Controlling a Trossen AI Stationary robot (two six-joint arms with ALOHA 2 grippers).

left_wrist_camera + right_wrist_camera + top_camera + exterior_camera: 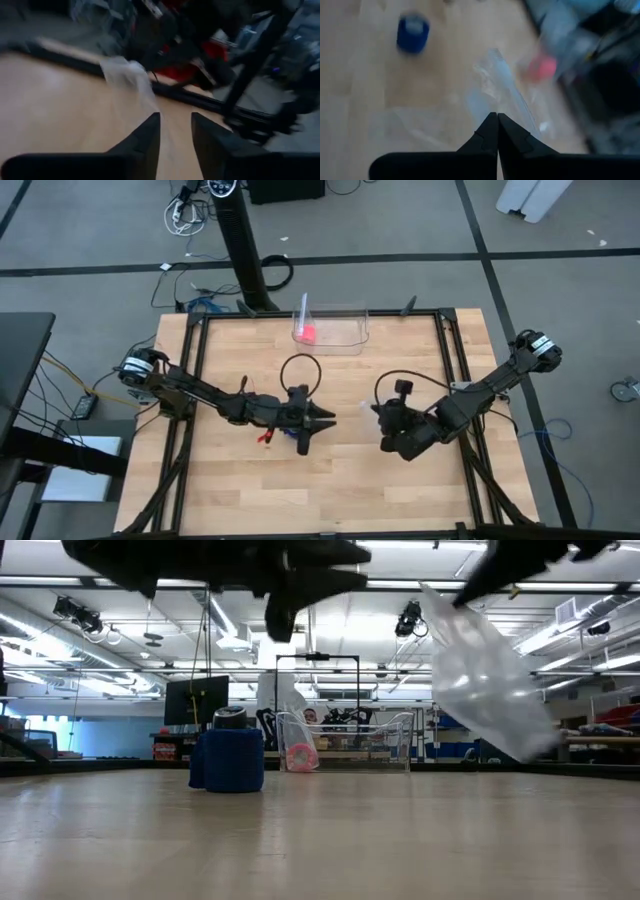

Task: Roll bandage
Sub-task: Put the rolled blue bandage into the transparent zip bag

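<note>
Fingers of my right gripper (497, 131) fill the foreground of the right wrist view, pressed fully together on the edge of the clear plastic bag (490, 680), which hangs lifted off the wooden table (400, 490). My left gripper (175, 131) is raised above the table's middle with its fingers parted and nothing between them.

The bandage (230, 760) is already a short blue cylinder, standing on end on the table, so its long axis is vertical. In the high view it lies directly beneath my left gripper (312, 424) and well apart from my right gripper (392, 432). My left arm is therefore the nearer.

Judgement: any further handling of the roll calls for moving the left gripper back and turning it down.
</note>
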